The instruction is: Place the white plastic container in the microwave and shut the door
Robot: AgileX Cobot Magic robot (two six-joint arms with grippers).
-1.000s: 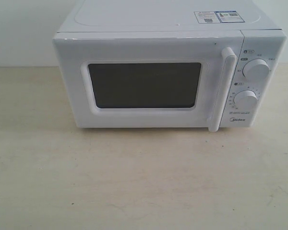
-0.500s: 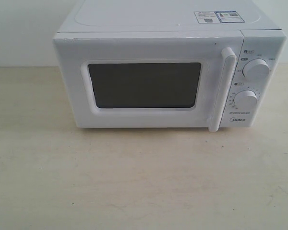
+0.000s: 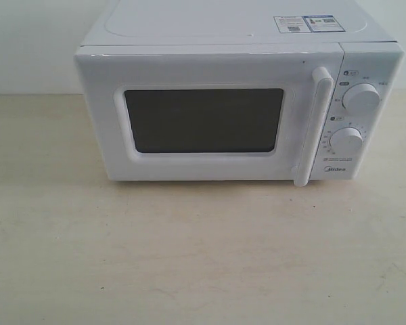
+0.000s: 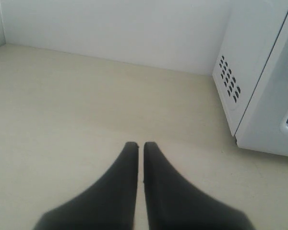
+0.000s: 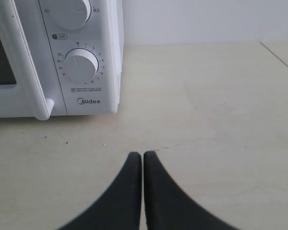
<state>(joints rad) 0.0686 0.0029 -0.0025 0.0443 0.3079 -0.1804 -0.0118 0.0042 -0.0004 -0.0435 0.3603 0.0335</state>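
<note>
The white microwave stands at the back of the beige table, and its door with the dark window and vertical bar handle is shut. The white plastic container shows in no view. My left gripper is shut with nothing in it, hovering over bare table beside the microwave's vented side. My right gripper is also shut and empty, low over the table in front of the dial panel. Neither gripper appears in the exterior view.
A white wall runs behind the table. Two round dials and the Midea logo sit on the microwave's right panel. Stickers lie on its top.
</note>
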